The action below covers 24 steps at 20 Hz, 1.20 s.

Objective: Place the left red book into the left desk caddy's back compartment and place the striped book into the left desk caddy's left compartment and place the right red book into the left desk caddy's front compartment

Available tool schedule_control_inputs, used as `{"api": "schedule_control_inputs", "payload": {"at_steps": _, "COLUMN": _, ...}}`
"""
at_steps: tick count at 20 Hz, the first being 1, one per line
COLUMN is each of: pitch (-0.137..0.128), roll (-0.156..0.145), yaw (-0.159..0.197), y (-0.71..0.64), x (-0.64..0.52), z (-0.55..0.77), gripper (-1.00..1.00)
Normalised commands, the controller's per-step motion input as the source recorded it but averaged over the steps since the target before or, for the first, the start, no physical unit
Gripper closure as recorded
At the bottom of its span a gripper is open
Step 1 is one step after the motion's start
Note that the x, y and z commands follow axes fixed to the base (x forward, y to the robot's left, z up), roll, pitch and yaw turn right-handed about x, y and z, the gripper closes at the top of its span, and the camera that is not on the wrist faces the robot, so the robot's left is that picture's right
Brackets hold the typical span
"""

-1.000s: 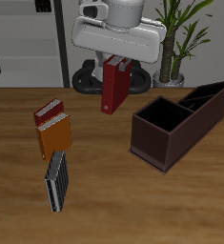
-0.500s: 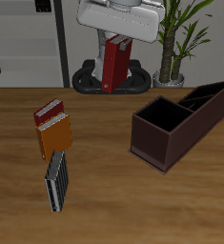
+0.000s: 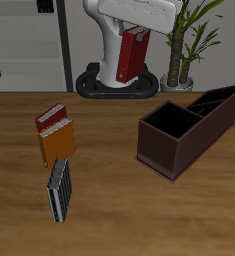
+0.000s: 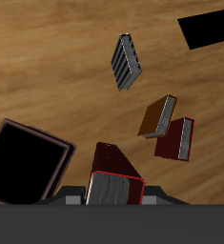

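Observation:
My gripper (image 3: 134, 33) is shut on the left red book (image 3: 129, 58), a dark crimson book hanging tilted high above the table's back. In the wrist view that book (image 4: 116, 175) sits between my fingers. The left desk caddy (image 3: 167, 152), a dark maroon open box, stands apart from it, toward the table's side; one of its dark sections (image 4: 43, 135) shows in the wrist view. The right red book (image 3: 51, 117), small and bright, stands against an orange-brown book (image 3: 58, 142). The striped book (image 3: 58, 188) lies nearer the front edge. The wrist view also shows the striped book (image 4: 127, 61) and the right red book (image 4: 175, 139).
An orange-brown book (image 4: 157, 115) lies between the small red one and the striped one. The robot's black base (image 3: 99, 87) stands at the table's back. A potted plant (image 3: 187, 40) and a shelf (image 3: 29, 45) are behind the table.
My gripper has risen and drawn back with the dark crimson book, which now hangs higher and more tilted. The books on the table and the caddy have not moved.

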Motion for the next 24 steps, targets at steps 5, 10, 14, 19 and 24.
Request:
{"api": "schedule_control_inputs", "payload": {"at_steps": 5, "pitch": -0.010, "roll": -0.068, "yaw": -0.049, "y": 0.49, "x": -0.41, "z": -0.06, "gripper": 1.00}}
{"api": "schedule_control_inputs", "payload": {"at_steps": 10, "pitch": -0.075, "roll": -0.114, "yaw": -0.029, "y": 0.43, "x": -0.33, "z": 0.03, "gripper": 1.00}}
{"api": "schedule_control_inputs", "payload": {"at_steps": 14, "pitch": -0.028, "roll": -0.100, "yaw": -0.037, "y": 0.35, "x": -0.14, "z": -0.02, "gripper": 1.00}}
{"api": "schedule_control_inputs", "payload": {"at_steps": 19, "pitch": 0.038, "roll": 0.015, "yaw": -0.043, "y": 0.35, "x": -0.01, "z": -0.10, "gripper": 1.00}}
{"api": "schedule_control_inputs", "payload": {"at_steps": 24, "pitch": 0.022, "roll": -0.027, "yaw": -0.101, "y": 0.25, "x": -0.10, "z": 0.00, "gripper": 1.00}}
